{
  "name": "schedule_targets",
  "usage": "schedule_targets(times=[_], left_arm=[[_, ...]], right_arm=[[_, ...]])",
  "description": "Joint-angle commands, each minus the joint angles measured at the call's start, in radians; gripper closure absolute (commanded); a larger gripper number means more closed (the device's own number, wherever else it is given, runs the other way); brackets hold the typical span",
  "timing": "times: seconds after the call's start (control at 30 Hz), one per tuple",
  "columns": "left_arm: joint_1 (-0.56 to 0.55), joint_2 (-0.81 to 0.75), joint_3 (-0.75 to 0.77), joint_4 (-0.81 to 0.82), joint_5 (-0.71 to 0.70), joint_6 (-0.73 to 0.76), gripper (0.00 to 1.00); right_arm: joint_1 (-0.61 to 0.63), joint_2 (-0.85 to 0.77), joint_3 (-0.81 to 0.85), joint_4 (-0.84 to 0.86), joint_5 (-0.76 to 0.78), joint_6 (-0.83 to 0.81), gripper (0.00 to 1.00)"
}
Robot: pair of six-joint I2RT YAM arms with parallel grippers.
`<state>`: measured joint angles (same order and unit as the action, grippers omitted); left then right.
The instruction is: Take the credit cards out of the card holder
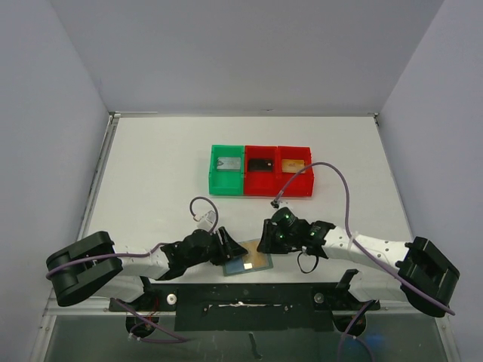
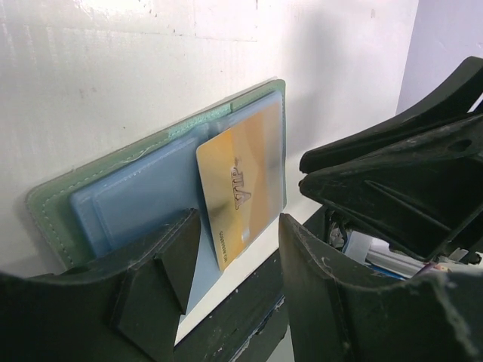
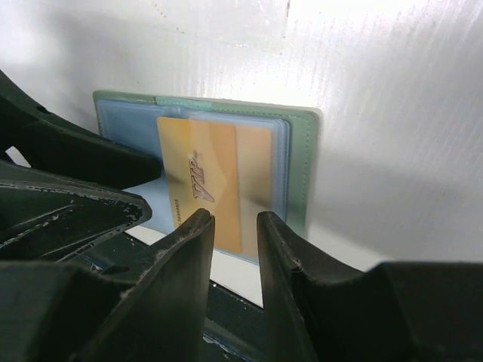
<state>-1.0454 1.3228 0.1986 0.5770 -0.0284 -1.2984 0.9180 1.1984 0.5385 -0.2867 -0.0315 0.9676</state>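
The card holder [image 1: 240, 266] lies open and flat at the table's near edge, between my two grippers. Its panels are pale blue with a green rim, as the left wrist view [image 2: 143, 192] and the right wrist view [image 3: 299, 151] show. A gold credit card [image 1: 259, 262] sticks partly out of one panel's pocket [image 2: 241, 185] [image 3: 215, 173]. My left gripper [image 1: 231, 253] is open just over the holder's left part, its jaws astride the card's near end [image 2: 240, 226]. My right gripper [image 1: 266, 241] is narrowly open and empty, its tips over the card's near edge [image 3: 235, 219].
A green bin [image 1: 213, 172] and two red bins [image 1: 262, 183] [image 1: 296, 185] stand in a row at mid table, each with a card-like item inside. The black mounting rail [image 1: 249, 290] runs just below the holder. Purple cables loop near both wrists.
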Motion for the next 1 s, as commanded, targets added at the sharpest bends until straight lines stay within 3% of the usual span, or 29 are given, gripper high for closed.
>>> schedule_targets(times=[0.0,0.3,0.6,0.77,0.97], left_arm=[[0.004,0.002,-0.040,-0.071,-0.024,0.016,0.53],[0.004,0.109,-0.129,0.116,-0.022,-0.050,0.52],[-0.008,0.279,-0.126,0.335,0.034,-0.063,0.52],[-0.010,0.320,-0.153,0.447,0.031,-0.096,0.62],[-0.010,0.271,-0.146,0.380,0.019,-0.087,0.72]], right_arm=[[0.011,0.011,0.049,0.008,0.012,-0.030,0.69],[0.015,0.125,-0.017,0.049,-0.019,-0.003,0.71],[0.027,0.108,-0.095,0.147,-0.070,0.032,0.72],[0.028,0.118,-0.099,0.142,-0.062,0.036,0.72],[0.027,0.119,-0.088,0.127,-0.049,0.037,0.72]])
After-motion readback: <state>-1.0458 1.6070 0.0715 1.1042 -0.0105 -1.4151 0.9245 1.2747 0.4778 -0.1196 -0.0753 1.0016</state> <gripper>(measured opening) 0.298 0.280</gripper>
